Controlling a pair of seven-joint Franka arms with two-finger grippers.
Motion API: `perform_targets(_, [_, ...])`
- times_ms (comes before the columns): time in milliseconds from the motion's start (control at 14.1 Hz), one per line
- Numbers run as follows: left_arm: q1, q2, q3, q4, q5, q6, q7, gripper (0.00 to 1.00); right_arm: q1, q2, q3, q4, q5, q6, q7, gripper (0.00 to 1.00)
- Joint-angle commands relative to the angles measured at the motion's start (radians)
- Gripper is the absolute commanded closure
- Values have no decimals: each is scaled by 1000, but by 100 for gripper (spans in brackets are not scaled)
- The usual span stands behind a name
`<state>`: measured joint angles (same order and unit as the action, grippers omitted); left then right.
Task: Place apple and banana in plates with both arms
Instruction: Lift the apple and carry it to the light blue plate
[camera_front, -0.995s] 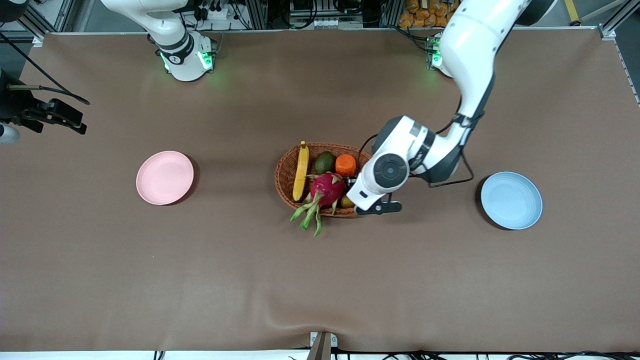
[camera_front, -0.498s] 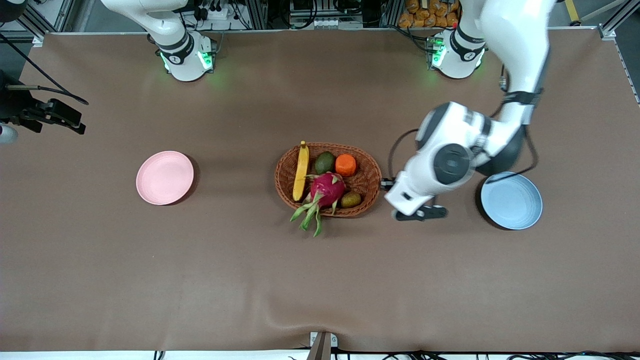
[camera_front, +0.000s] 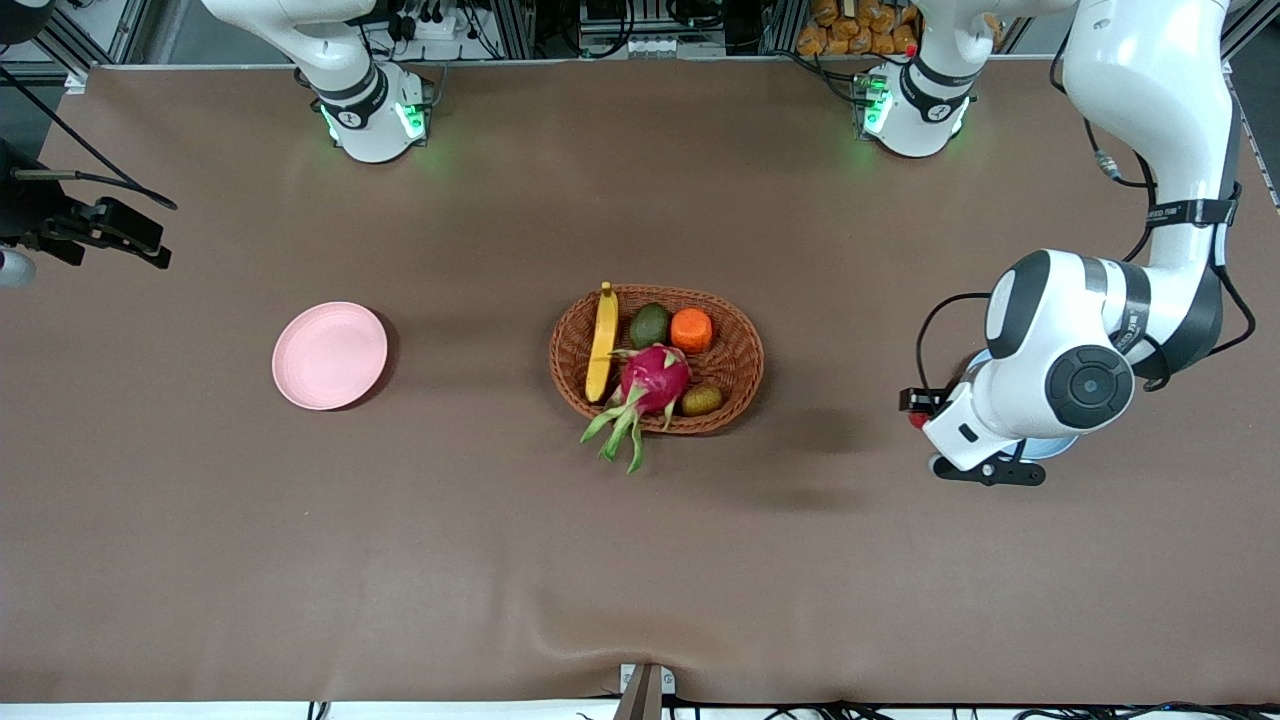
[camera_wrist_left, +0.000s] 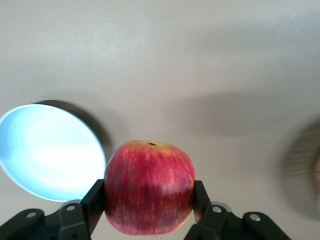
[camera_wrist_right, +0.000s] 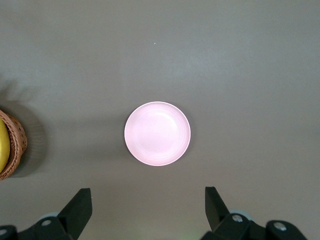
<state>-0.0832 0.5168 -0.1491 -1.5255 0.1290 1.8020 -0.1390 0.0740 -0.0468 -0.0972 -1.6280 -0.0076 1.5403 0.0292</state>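
The table (camera_front: 300, 560) carries a woven basket (camera_front: 740, 350) at its middle. The banana (camera_front: 601, 342) lies in the basket. The pink plate (camera_front: 330, 355) sits toward the right arm's end; the right gripper (camera_wrist_right: 148, 210) hangs above it, fingers wide. The blue plate (camera_wrist_left: 45, 150) sits toward the left arm's end. The left gripper (camera_wrist_left: 149, 200) clamps the apple (camera_wrist_left: 149, 186) beside that plate's rim.

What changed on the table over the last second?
The left claw, shut on the apple, swung from the basket toward the left arm's end and is now just short of the blue plate. The right claw stayed open above the pink plate; the banana stayed in the basket.
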Motion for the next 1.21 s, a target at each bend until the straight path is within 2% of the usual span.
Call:
perform_targets(0, [107,-21,-20,-65,23,39,138,65,-5,-11,4,2,-8,-14,-8,0])
perform_targets(284, [239,5,-20,-120,20,128,352,65,-3,-11,4,2,-8,-12,-8,0])
perform_targets(427, [287,2,-20,-191,21,190,386,65,-3,-11,4,2,-8,-14,-8,0])
perform_targets(640, [319,8,-18,-269,24,309,423,64,-3,-7,4,4,-8,-12,-8,0])
perform_targets(924, [330,-1,-17,-309,30,318,438,61,0,-5,4,7,-8,-9,-6,0])
perform_targets(995, [338,6,-18,-308,31,323,444,59,0,-5,5,10,-8,-11,-6,0])
perform_targets(1138, [342,17,-17,-321,31,342,446,48,0,-5,5,11,-8,-11,-6,0])
